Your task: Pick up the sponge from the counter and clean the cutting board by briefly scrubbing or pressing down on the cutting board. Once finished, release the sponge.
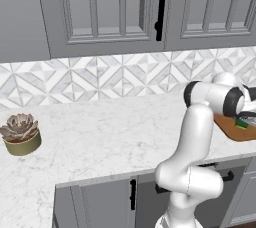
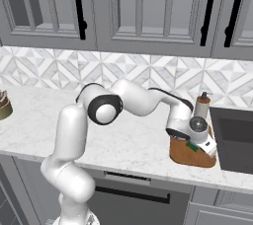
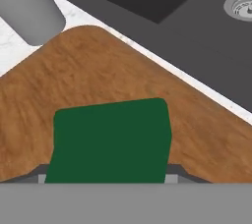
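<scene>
The sponge point(image 1: 243, 123) is held in the gripper just over the cutting board point(image 1: 231, 128) at the counter's point(image 1: 110, 132) right.

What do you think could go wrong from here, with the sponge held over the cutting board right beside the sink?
1. The cutting board lies close to the sink; hard sideways scrubbing might push it towards the basin.
2. The gripper holds the sponge over the middle of the board, but a release during a wide stroke could let it slip off the board.
3. The soap bottle stands just behind the board; a wide stroke of the hand may knock it over.
</scene>
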You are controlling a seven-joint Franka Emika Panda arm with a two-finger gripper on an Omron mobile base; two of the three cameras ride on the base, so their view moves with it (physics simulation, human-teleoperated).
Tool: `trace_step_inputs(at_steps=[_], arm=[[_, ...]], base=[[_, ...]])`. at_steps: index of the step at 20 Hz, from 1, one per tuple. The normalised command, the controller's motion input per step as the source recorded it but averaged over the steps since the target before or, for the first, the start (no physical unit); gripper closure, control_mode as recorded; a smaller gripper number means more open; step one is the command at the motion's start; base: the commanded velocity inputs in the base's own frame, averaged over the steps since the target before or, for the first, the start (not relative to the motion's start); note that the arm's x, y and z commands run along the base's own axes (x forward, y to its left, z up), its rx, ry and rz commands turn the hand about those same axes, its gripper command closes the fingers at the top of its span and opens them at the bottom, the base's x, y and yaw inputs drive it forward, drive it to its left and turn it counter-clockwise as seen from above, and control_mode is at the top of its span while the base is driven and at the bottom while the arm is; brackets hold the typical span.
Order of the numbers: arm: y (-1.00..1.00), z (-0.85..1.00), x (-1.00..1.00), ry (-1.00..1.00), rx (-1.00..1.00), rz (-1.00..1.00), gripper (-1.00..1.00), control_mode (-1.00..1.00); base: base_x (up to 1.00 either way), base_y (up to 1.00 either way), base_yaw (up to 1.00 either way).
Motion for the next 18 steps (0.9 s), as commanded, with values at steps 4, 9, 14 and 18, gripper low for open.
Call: trace_step_inputs(at_steps=[4, 9, 14, 18], arm=[[0.08, 0.0, 0.8, -0.17, 0.0, 0.0, 1.0, -1.0], [0.01, 0.0, 0.69, -0.11, 0.0, 0.0, 1.0, -1.0], [0.0, 0.0, 0.36, -0.02, 0.0, 0.0, 1.0, -1.0], [0.0, 0.0, -0.34, 0.0, 0.0, 0.0, 1.0, -1.0]], base=[[0.0, 0.0, 0.0], [0.0, 0.0, 0.0], [0.0, 0.0, 0.0], [0.0, 0.0, 0.0]])
